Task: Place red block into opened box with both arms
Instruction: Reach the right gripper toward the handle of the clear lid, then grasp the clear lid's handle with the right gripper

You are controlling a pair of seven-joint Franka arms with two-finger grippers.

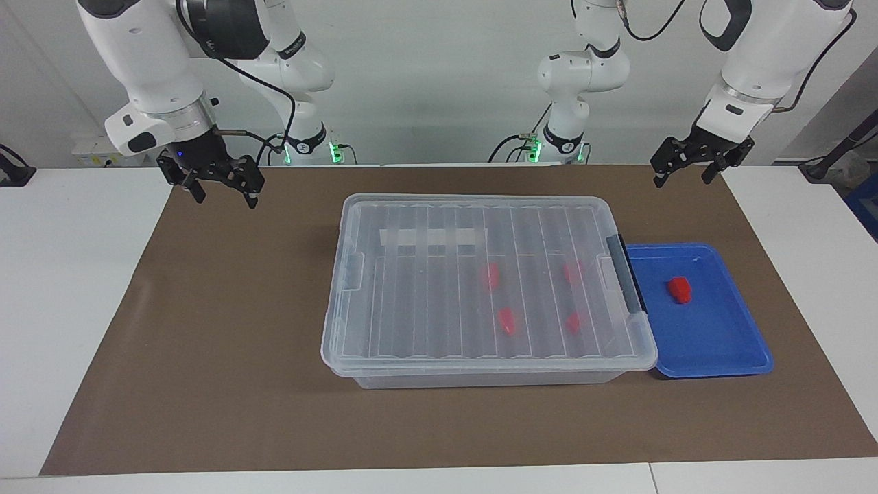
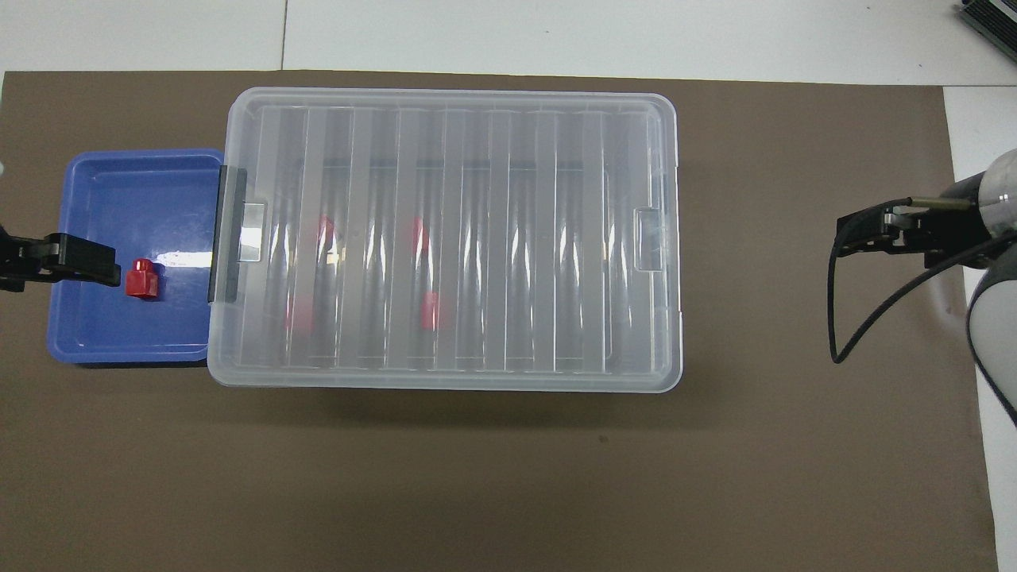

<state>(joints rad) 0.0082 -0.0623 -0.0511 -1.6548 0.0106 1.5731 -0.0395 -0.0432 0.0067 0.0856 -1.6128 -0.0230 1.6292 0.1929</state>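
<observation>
The box (image 1: 487, 288) sat in the middle of the brown mat (image 1: 206, 343) with its ribbed clear lid (image 2: 453, 238) on and closed, the dark grey handle (image 1: 625, 274) at the left arm's end; so the opening step was not yet done. Four red blocks showed dimly through the lid, already inside, all in the half of the box toward the left arm's end; I judged them finished work. The one red block (image 1: 680, 289) left outside lay in the blue tray (image 1: 727, 357), which sat just beside the box at the handle end, the block well apart from the tray's walls.

The left gripper (image 1: 694, 165) hung in the air high over the blue tray, at the left arm's end, its fingers spread and holding nothing; in the overhead view its tip (image 2: 79, 262) showed over the tray just beside the block, but the facing view put it well above and not touching. The right gripper (image 1: 218, 184) hung over the mat near the right arm's end, well apart from the box, jaws likewise released and empty.

As I judged it, most of the job remained for this block: the lid had to come off or up, likely one arm's work; then the other arm had to pick the block from the tray and set it inside with the rest.
</observation>
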